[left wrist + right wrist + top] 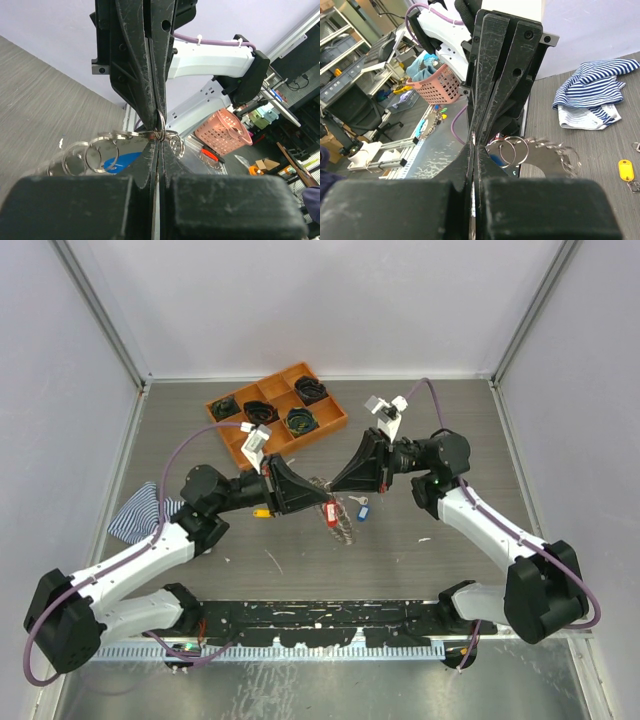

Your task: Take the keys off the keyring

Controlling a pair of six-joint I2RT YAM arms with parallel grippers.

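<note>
Two grippers meet tip to tip. Your left gripper [321, 502] and your right gripper [334, 488] point straight at each other, with their fingertips nearly touching. Both pairs of jaws are pressed flat together and show no gap.

From the left wrist view you see a small wire loop of the keyring [160, 127] caught exactly where the two sets of tips meet, and both pairs appear to nip it. The rest of the keyring fans out to one side of the jaws. Several split rings hang level with the tips, and beyond them is a fringe of grey metal pieces.

From above, that fringe sits just below the meeting tips. A red-tagged key [330, 513] lies against it, directly under your left jaws. A blue-tagged key [363, 510] lies on the table just beneath your right jaws, beside the keyring; you cannot tell whether it is still attached. A yellow-tagged key [261, 511] lies behind your left tips, under that gripper's body and well apart from the keyring.
</note>
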